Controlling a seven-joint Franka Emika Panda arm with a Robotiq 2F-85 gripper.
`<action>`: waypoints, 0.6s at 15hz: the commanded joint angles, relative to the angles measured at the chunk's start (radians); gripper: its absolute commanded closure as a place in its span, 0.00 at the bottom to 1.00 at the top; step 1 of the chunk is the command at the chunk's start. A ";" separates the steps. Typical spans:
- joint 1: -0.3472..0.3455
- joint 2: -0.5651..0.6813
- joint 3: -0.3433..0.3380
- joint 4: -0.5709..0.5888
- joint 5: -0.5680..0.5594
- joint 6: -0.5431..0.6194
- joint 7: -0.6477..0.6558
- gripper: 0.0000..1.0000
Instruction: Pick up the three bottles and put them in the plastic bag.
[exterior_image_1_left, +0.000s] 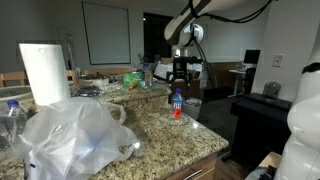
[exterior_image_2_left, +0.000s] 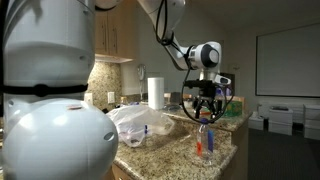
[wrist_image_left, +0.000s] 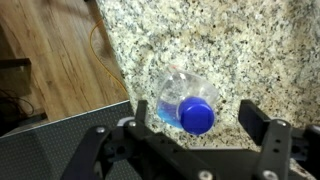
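Observation:
One small clear bottle (exterior_image_1_left: 177, 103) with a blue cap and a red-and-blue label stands upright on the granite counter (exterior_image_1_left: 150, 125), near its far corner, and it also shows in an exterior view as the same bottle (exterior_image_2_left: 205, 138). My gripper (exterior_image_1_left: 180, 70) hangs open directly above it, apart from it, as gripper (exterior_image_2_left: 205, 100). From the wrist, the bottle (wrist_image_left: 172, 92) is seen cap-up between the spread fingers of my gripper (wrist_image_left: 196, 110), with nothing touching. The crinkled white plastic bag (exterior_image_1_left: 75, 135) lies at the counter's near end and shows as bag (exterior_image_2_left: 140, 122).
A tall paper-towel roll (exterior_image_1_left: 45, 72) stands behind the bag, and a larger clear water bottle (exterior_image_1_left: 12, 118) sits beside it. Clutter (exterior_image_1_left: 130, 77) lies at the counter's back. The counter edge (wrist_image_left: 118, 75) drops to wooden floor (wrist_image_left: 50, 60) close to the bottle.

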 joint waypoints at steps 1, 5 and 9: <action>0.003 0.002 0.002 0.008 -0.039 -0.010 0.023 0.36; 0.003 -0.001 0.004 0.002 -0.039 -0.002 0.019 0.64; 0.004 -0.003 0.006 -0.006 -0.024 0.021 0.010 0.90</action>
